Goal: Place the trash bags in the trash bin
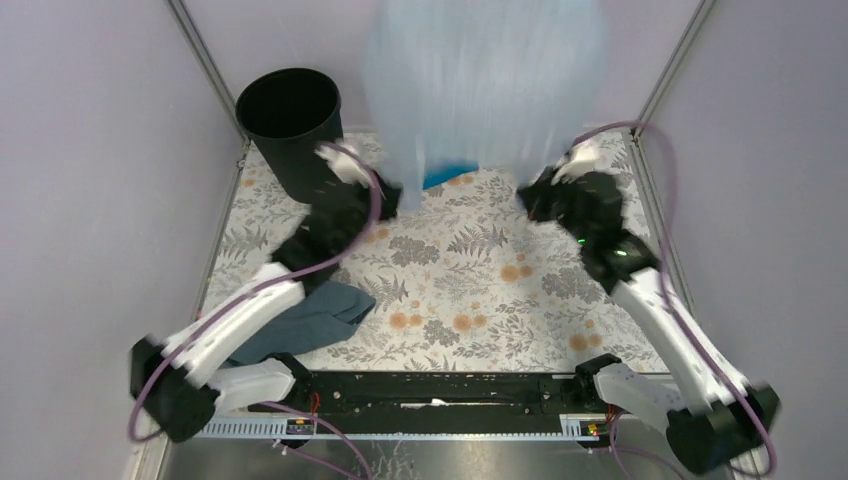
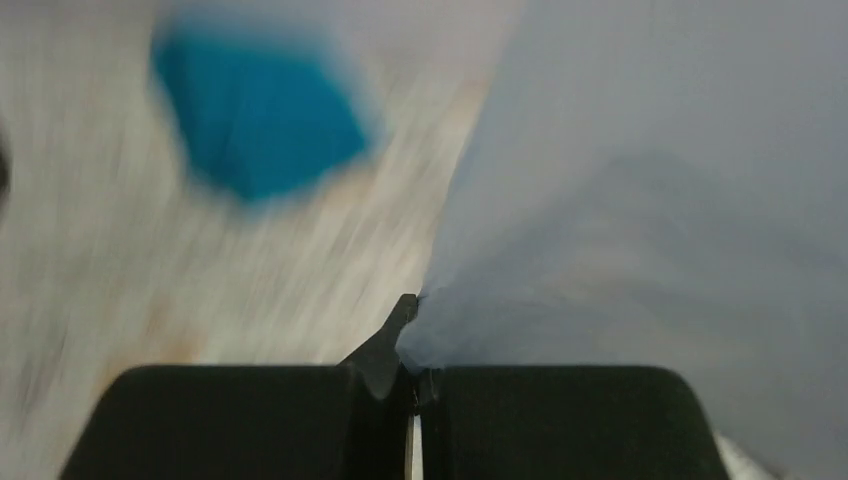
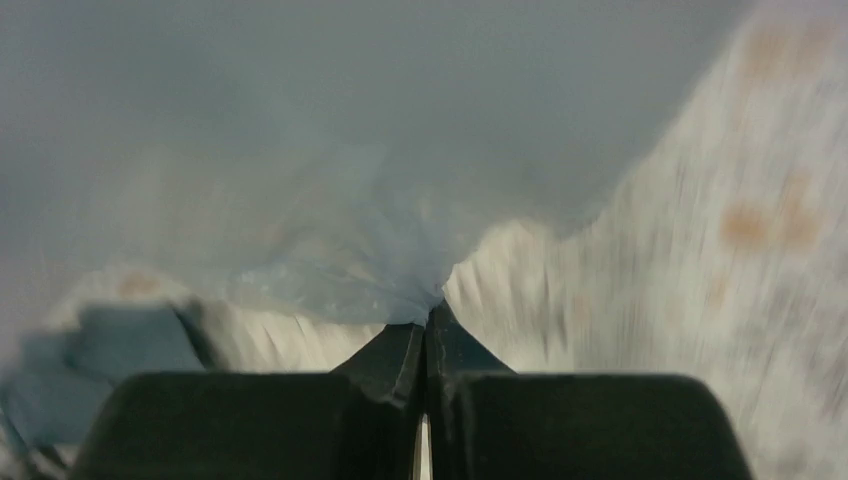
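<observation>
The pale blue-grey trash bag (image 1: 485, 80) hangs spread and blurred between both grippers, lifted high at the back middle. My left gripper (image 1: 393, 196) is shut on its left edge; in the left wrist view the film (image 2: 640, 200) bunches at the closed fingertips (image 2: 400, 318). My right gripper (image 1: 530, 200) is shut on its right edge; in the right wrist view the film (image 3: 330, 200) gathers at the closed fingertips (image 3: 432, 318). The black trash bin (image 1: 290, 125) stands upright at the back left, left of the bag and beside the left gripper.
A teal cloth (image 1: 447, 174) lies on the floral table cover under the bag, also in the left wrist view (image 2: 255, 115). A dark slate-grey cloth (image 1: 305, 320) lies near the left arm's base. Grey walls close both sides.
</observation>
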{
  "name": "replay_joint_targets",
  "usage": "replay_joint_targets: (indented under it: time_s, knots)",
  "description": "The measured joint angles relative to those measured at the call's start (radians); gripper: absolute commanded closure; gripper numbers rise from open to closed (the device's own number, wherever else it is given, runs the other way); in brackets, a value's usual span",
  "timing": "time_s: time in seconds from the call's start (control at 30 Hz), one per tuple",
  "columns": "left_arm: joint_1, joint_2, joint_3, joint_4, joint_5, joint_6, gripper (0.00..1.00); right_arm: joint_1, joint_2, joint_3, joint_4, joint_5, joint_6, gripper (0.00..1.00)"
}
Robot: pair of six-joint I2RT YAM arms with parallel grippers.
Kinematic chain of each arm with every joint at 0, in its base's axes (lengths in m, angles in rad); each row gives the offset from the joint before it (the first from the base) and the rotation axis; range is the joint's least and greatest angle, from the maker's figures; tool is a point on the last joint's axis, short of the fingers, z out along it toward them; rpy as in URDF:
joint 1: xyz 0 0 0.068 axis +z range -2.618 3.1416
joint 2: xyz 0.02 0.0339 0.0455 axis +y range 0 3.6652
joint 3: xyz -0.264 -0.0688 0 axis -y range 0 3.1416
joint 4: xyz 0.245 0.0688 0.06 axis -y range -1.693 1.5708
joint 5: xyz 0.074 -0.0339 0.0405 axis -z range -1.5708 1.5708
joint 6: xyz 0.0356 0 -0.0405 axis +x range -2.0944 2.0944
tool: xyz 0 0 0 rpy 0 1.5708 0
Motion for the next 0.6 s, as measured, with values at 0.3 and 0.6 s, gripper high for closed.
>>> replay_joint_targets:
  time_s: [0.3, 0.6]
  knots:
    - [0.000, 0.087, -0.372, -0.402, 0.062, -0.064, 1.00, 0.000, 0.141, -0.214, -0.299, -0.068, 0.040, 1.00]
    - [0.000, 0.048, 0.199, -0.273, 0.153, -0.011, 1.00, 0.000, 0.086, 0.233, -0.232, -0.131, 0.006, 1.00]
